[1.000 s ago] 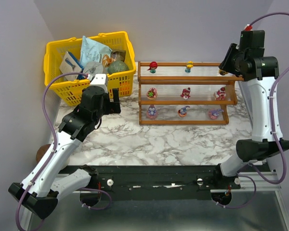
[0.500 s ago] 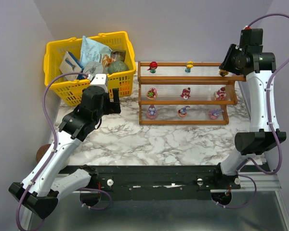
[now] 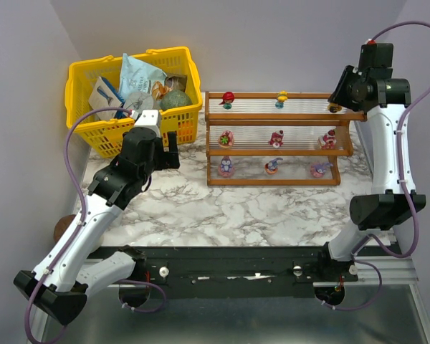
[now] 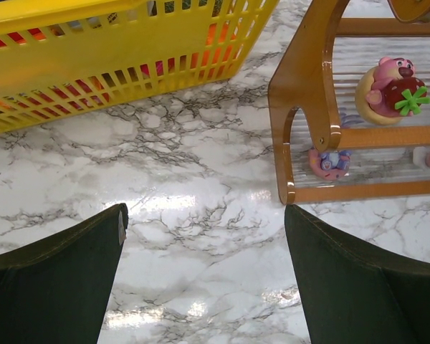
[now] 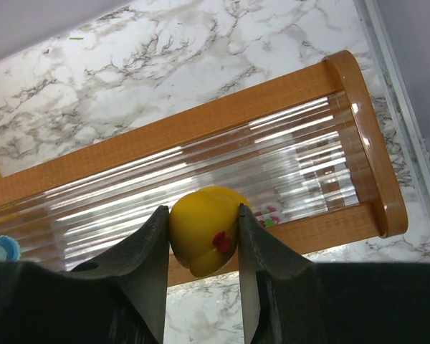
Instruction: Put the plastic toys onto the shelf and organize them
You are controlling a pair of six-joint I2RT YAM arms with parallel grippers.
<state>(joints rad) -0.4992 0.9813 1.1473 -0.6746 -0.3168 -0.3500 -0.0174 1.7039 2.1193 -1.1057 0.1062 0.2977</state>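
Note:
The shelf (image 3: 279,153) is a stepped wooden rack with clear ribbed tiers, and several plastic toys stand on it. A red one (image 3: 227,98) and a small yellow-blue one (image 3: 282,99) sit on the top tier; others sit on the middle tier (image 3: 276,138) and the bottom tier (image 3: 273,166). My right gripper (image 5: 203,233) is shut on a round yellow toy (image 5: 201,228) with a red mark, held over the right end of the top tier (image 5: 272,154). My left gripper (image 4: 204,279) hangs open over bare marble, left of the shelf's end post (image 4: 301,93).
A yellow basket (image 3: 132,97) full of packets and jars stands at the back left, close to the shelf's left end. In the left wrist view a pink toy with a green flower (image 4: 390,89) and a small purple toy (image 4: 330,161) sit on the lower tiers.
The right wrist has shifted slightly above the shelf's right end, still holding the yellow toy. The left arm has not moved.

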